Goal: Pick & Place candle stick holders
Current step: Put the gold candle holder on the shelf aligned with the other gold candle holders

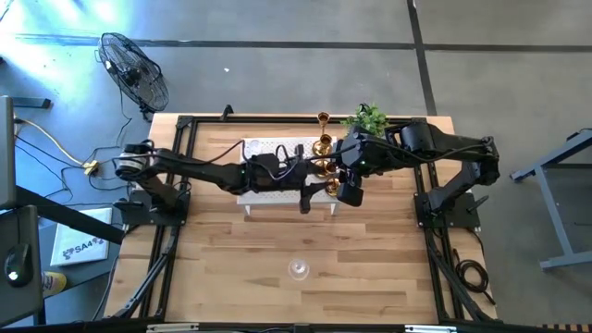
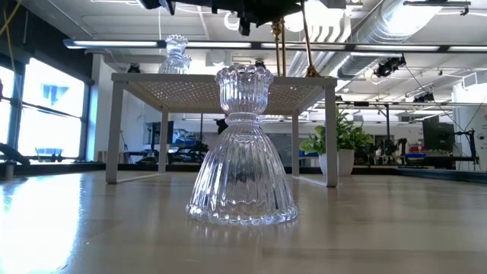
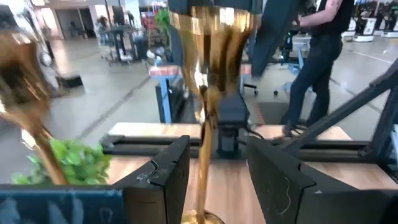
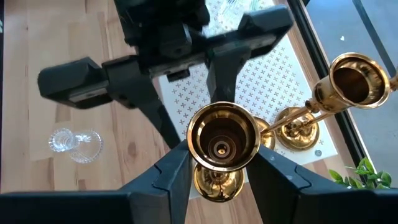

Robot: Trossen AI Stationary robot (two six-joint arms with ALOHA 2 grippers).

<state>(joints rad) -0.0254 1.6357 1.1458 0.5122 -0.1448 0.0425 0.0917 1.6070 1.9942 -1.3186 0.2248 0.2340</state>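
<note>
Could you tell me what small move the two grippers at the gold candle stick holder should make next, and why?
Probably close the left gripper. The left gripper and right gripper both straddle the same gold candle stick holder over the white perforated platform; the left fingers are still open around its stem.

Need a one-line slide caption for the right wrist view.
Right gripper and left gripper flank a gold candle holder above the white perforated platform.

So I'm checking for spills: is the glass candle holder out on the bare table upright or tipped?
Upright. The glass candle holder stands on its wide base, cup on top, in the low view.
</note>
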